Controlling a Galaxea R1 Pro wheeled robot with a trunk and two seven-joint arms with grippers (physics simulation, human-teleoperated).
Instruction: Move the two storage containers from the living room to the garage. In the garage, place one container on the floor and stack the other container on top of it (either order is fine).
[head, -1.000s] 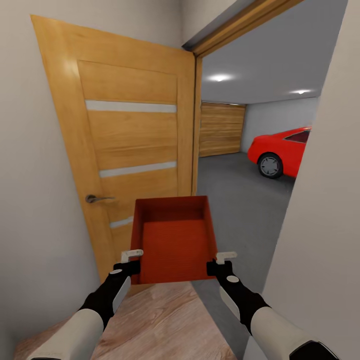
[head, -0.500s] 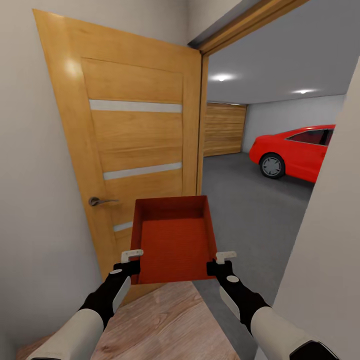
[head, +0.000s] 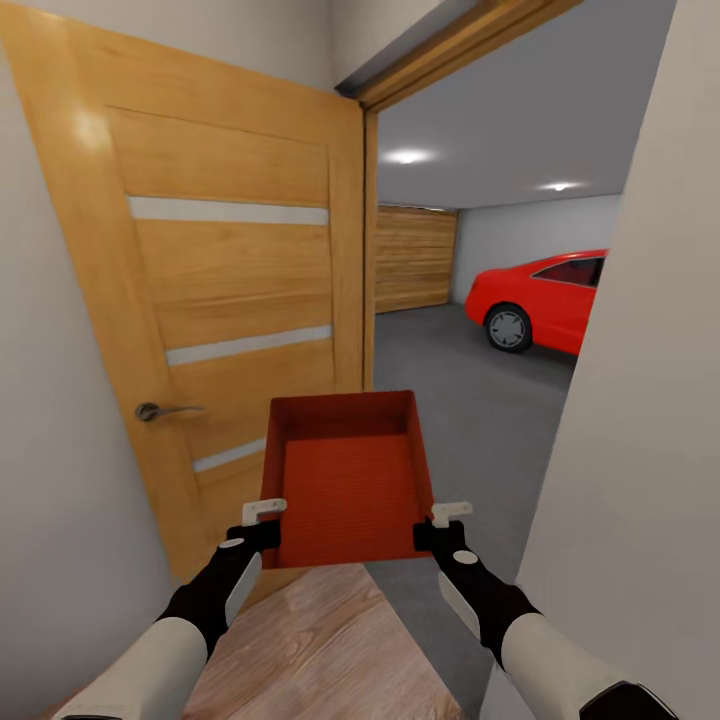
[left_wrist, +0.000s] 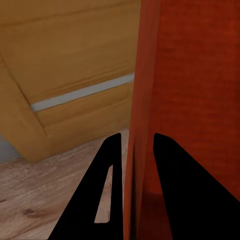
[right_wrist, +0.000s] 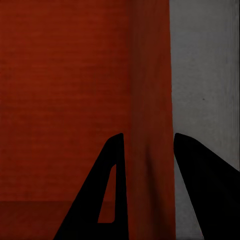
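Observation:
I hold one orange-red storage container (head: 347, 480) in front of me, open side up and empty. My left gripper (head: 262, 515) is shut on its left wall (left_wrist: 142, 125), one finger on each side. Clamped on the right wall (right_wrist: 152, 125) is my right gripper (head: 450, 515). The container hangs in the doorway, over the edge where the wood-plank floor (head: 320, 650) meets the garage's dark grey floor (head: 460, 400). Past the doorway lies the garage with a red car (head: 540, 300).
An open wooden door (head: 220, 300) with a metal handle (head: 160, 410) stands close on my left. A white wall (head: 640, 420) bounds the doorway on my right. A wooden panel garage door (head: 415, 258) closes the far end.
The view has swung to the right and moved nearer the doorway, so the door and car shifted left in the picture. Both grippers keep the same hold on the container.

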